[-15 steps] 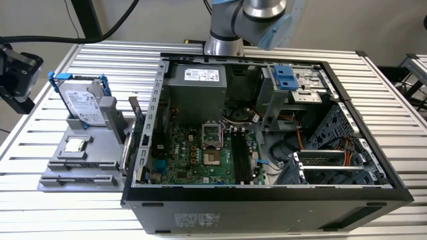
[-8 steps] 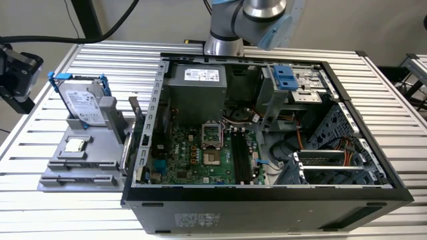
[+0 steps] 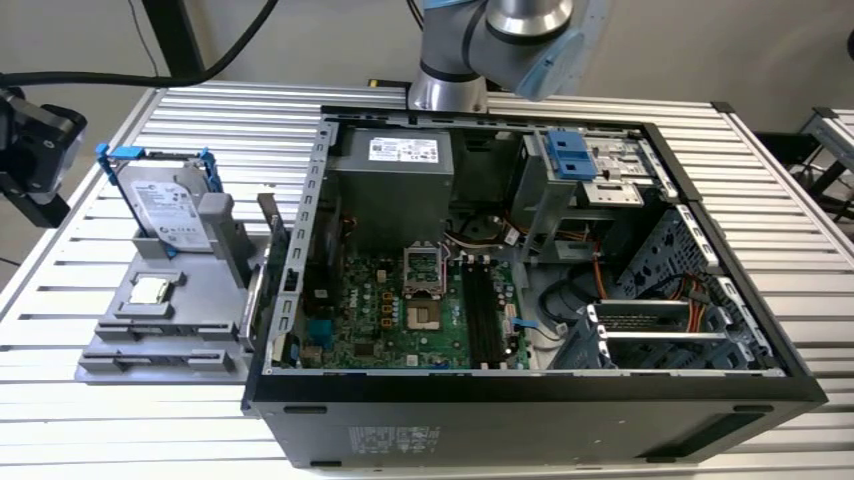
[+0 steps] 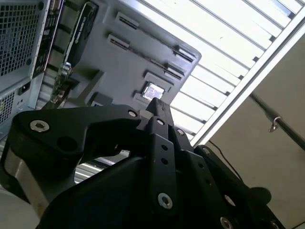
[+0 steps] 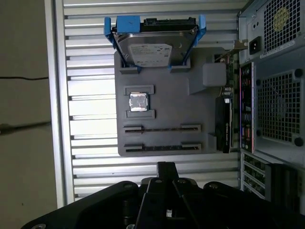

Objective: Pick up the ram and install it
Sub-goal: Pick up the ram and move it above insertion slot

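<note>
on the grey tray (image 5: 176, 107), one hard drive (image 5: 150, 50), one square chip (image 5: 138, 101), two long slots (image 5: 162, 129); gripper (image 5: 165, 167) pressed together, empty

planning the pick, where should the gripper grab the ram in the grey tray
Likely pinch the ram at mid-length on its top edge, coming straight down. It stands on edge in the tray, and end brackets block its ends, so only the thin flat faces are free.

The gripper (image 5: 165, 167) hangs with its fingers (image 4: 160, 112) pressed together, empty.
</note>
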Controlling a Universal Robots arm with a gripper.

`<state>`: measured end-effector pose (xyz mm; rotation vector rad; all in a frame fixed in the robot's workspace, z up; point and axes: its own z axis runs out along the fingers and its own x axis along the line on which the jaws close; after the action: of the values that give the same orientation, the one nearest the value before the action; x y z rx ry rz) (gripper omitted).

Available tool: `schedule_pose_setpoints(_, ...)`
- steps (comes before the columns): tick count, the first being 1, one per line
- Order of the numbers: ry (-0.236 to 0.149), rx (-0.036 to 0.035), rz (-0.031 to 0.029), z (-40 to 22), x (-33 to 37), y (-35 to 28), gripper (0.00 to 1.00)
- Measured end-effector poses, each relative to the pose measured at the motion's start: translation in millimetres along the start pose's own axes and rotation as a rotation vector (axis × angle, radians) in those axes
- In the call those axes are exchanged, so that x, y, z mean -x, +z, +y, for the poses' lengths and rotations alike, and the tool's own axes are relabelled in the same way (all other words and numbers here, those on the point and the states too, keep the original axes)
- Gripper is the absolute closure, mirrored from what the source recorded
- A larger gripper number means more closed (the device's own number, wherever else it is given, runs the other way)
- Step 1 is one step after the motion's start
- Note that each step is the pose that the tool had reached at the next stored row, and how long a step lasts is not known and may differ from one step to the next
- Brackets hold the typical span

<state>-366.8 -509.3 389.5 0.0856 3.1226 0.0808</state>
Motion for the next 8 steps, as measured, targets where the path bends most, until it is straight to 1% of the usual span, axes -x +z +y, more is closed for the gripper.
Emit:
schedule_pose_setpoints(3, -0.009, 0.0001, 0.0005, 0.0, 0.0, 0.0, 1.0)
schedule_pose_setpoints(8, -0.052, 0.0008, 0.0026, 0.0, -0.1, 0.1, 1.0)
